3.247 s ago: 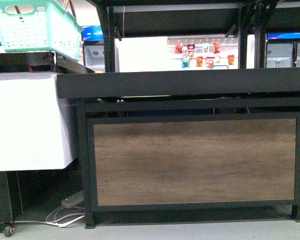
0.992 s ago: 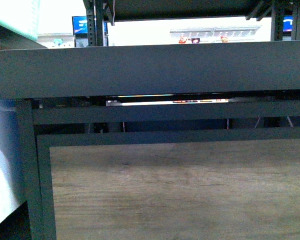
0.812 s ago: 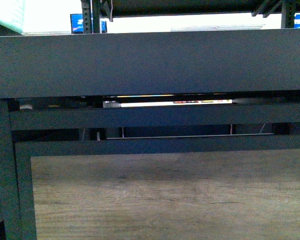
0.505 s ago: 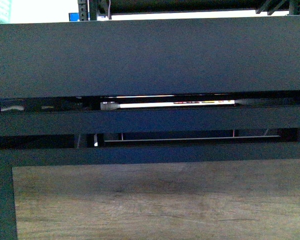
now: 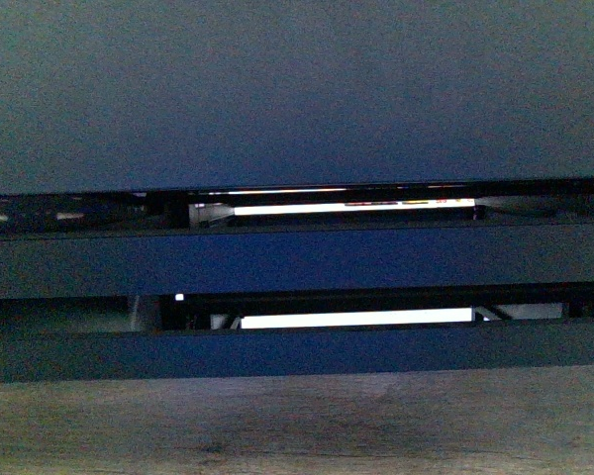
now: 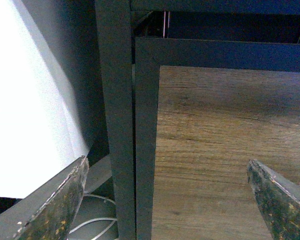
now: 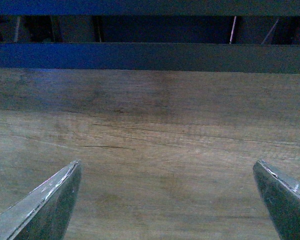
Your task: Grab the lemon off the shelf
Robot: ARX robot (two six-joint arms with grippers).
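My front camera sits close against the shelf point(image 5: 297, 99): its dark tray edge fills the upper half, two bright slits show between black crossbars, and a strip of the wood-grain panel point(image 5: 297, 426) runs along the bottom. Where the lemon lies I cannot tell from any view. The left fingers point(image 6: 55, 205) are spread wide apart, holding nothing, facing the panel's corner beside a black upright post point(image 6: 117, 125), with a white surface point(image 6: 25, 100) and a white cable point(image 6: 92, 227) beyond it. The right fingers point(image 7: 40, 205) are likewise wide apart and empty, facing the panel squarely
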